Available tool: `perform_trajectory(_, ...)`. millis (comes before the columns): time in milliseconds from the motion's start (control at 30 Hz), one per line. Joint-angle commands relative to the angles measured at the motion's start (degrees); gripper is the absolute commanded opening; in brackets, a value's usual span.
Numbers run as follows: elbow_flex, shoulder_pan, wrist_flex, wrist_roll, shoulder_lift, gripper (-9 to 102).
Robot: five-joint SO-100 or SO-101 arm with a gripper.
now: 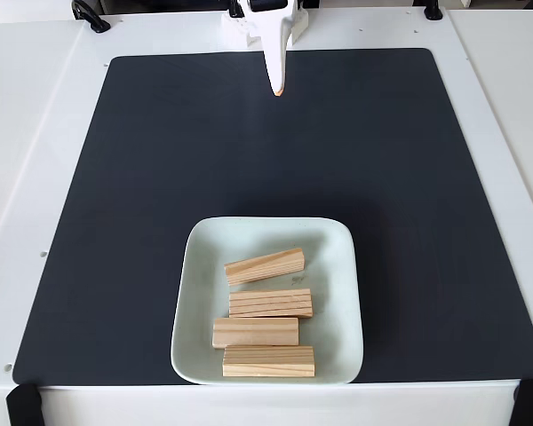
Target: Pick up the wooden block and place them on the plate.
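White tabletop (35, 133) fills the fixed view, with a large black mat (160, 177) laid over most of it. Going left to right: a black clamp (91, 16) sits at the far left corner of the tabletop, and black straps hold the mat's near corners. Left of centre the mat is bare.

At centre, near the front edge of the mat, lies the plate (195, 293), pale mint green and square with rounded corners. All four wooden blocks rest inside it, stacked in a loose column from far to near: block one (265, 266) tilted, its right end farther away; block two (270, 303); block three (255, 332); block four (268, 361). Each lies flat with its long axis running left to right across the view. Neighbouring blocks sit close, some seeming to touch.

At top centre, the white end effector (277, 87) points down toward the mat's far edge, its tip orange-tinted. Its fingers look pressed together, pinching nothing.

The blocks lie well apart from the end effector, straight toward the viewer, with only bare mat between. Nothing stands in the way. By my judgement, no block is left to collect; the task looks complete.

Right of centre, the mat is bare, and another black clamp sits at the far right of the tabletop.
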Motion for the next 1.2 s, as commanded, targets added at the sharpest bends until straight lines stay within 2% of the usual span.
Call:
perform_trajectory(0,0.35,0.44,0.09,0.0,0.62,0)
perform_trajectory(233,0.35,1.32,0.18,0.0,0.62,-1)
perform_trajectory(733,0.26,17.4,0.18,0.0,0.62,-1)
perform_trajectory(1167,0.26,11.6,0.18,-0.62,0.62,-1)
